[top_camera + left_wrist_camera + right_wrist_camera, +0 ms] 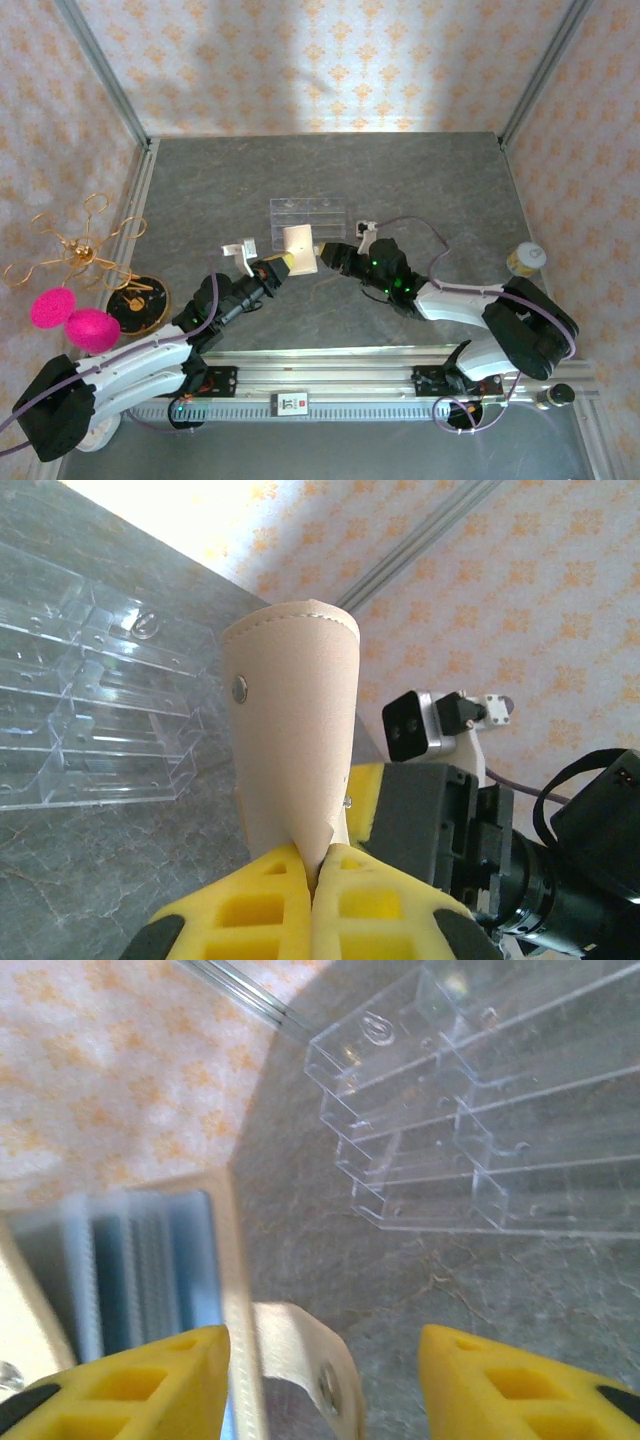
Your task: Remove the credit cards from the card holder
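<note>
Step in hand, as we judge it: the first card pull. The left jaws are clamped on one end of the small beige stitched folding card holder (295, 710). They hold it out near the clear plastic compartment tray (307, 212), seemingly lifted off the grey marbled surface (200, 190). The right jaws stand apart with nothing held. In the right wrist view they straddle the holder's pale side wall and its snap tab (300, 1370), and the flat blue credit cards (150, 1250) sit off toward one finger. To do this well, we would shift the right jaws sideways until only exposed card edges lie between the pads. Then pinch and draw straight along the pocket against a firm left grip. Catching the wall or tab with the cards would likely drag the whole holder. The cards show as blurred blue edges stacked in pale pockets, and we cannot tell the count. The holder's outer face carries a small metal stud.
</note>
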You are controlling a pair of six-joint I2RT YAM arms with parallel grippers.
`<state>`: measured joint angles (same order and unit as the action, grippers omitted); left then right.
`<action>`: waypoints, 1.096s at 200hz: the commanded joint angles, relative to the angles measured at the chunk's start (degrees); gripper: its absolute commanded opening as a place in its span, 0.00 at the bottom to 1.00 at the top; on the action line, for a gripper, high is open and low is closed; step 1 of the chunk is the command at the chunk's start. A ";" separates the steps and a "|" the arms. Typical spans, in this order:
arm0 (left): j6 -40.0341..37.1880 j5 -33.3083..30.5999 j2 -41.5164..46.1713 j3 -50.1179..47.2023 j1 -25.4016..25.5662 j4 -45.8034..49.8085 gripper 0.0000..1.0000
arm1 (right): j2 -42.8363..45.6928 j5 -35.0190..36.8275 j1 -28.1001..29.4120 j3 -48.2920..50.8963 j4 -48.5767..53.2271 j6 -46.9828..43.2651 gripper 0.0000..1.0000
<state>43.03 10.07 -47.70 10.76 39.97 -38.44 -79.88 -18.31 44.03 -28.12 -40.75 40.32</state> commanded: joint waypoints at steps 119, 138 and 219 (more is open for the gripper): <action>4.20 0.17 -6.14 -0.17 -0.33 2.13 0.00 | 2.49 6.63 0.07 -2.71 20.90 -0.06 0.00; 5.75 2.53 -11.91 -0.57 0.26 0.12 0.00 | 3.78 7.81 1.18 -0.83 22.27 0.11 0.00; 5.14 -1.94 -22.34 5.44 1.60 13.06 0.39 | 2.56 11.87 5.24 -3.77 26.09 -2.31 0.00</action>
<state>48.84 12.14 -70.22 14.17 41.28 -31.99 -76.88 -9.89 48.34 -28.88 -16.25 40.07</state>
